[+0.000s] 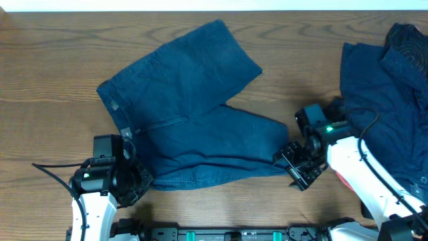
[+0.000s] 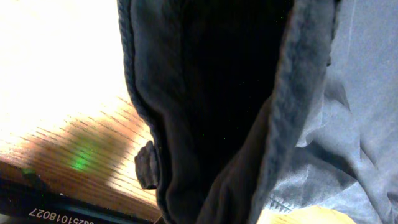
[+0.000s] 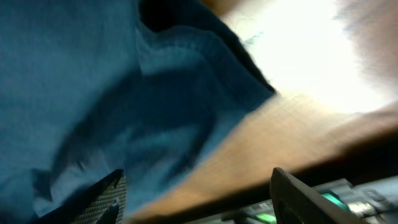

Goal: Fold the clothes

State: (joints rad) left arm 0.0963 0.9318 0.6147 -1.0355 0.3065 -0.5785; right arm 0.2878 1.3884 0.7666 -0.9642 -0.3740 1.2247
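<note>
The dark navy shorts [image 1: 194, 114] lie spread on the wooden table, one leg pointing to the far right and the other along the front. My left gripper [image 1: 132, 179] sits at the shorts' near-left waistband corner. In the left wrist view the waistband [image 2: 217, 112] and a belt loop [image 2: 147, 165] fill the frame and hide the fingers, which seem shut on the cloth. My right gripper [image 1: 296, 167] is open at the hem of the front leg. In the right wrist view the hem [image 3: 186, 93] lies by the left finger of the right gripper [image 3: 199, 200], with nothing between the jaws.
A heap of more navy clothes [image 1: 388, 87] lies at the right edge of the table, partly under the right arm. Bare wood [image 1: 53, 73] shows left of the shorts. A black rail [image 1: 221, 233] runs along the front edge.
</note>
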